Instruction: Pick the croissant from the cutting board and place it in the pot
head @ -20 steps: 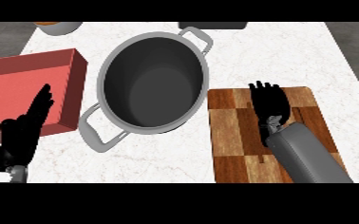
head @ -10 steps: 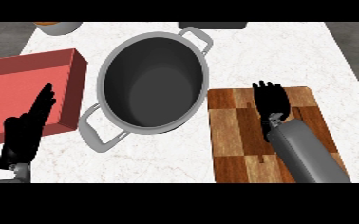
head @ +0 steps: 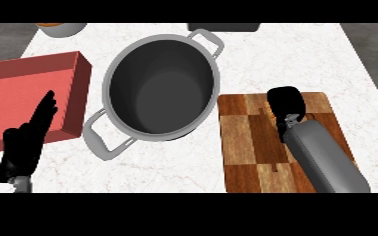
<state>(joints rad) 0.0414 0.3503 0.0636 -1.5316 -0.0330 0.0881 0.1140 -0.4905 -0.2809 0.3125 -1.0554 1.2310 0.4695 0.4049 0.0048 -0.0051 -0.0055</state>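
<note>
Pot [head: 161, 91] between tray [head: 44, 87], board [head: 247, 145]

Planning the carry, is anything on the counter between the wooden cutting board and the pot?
Nothing visible does. The grey metal pot sits directly left of the brown wooden cutting board, only bare white counter between. The right hand is over the board; no croissant shows.

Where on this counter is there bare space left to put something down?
Bare marble lies right of the pot and above the cutting board, out to the counter's right edge, and along the front between the left hand and the board. It is crowded on the left, where the red tray nearly meets the pot. The right hand covers the board's top.
</note>
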